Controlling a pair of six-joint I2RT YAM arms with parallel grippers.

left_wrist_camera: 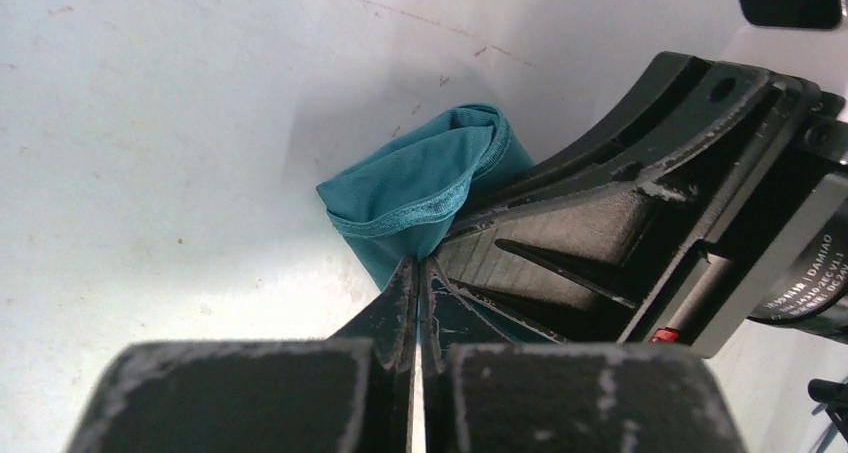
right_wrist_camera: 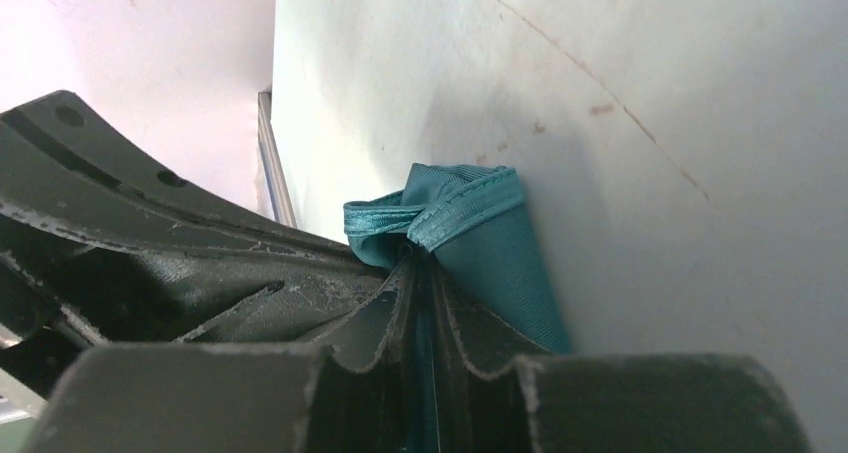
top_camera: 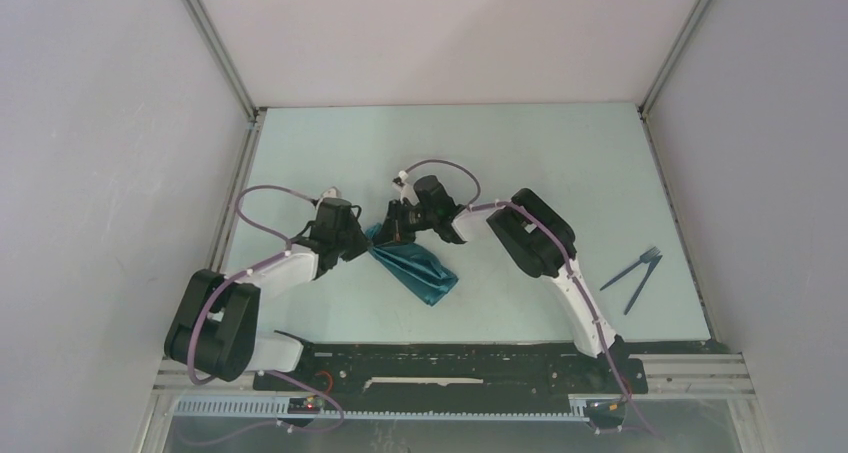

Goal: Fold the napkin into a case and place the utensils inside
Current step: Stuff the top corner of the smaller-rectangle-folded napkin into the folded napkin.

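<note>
Left gripper fingers pinched together on the napkin's far end; right gripper clamped on that same end, just beside. Napkin bunched on table; utensils well right of napkin.

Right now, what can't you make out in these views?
- Top view: the napkin is bunched, and its far end sits under the left hand and right hand, so folds can't be counted.
- Top view: the utensils are too small to tell their types.
- Left wrist: its fingers and the right hand hide most of the napkin.
- Right wrist: only a napkin corner shows; its fingers hide the rest.
</note>
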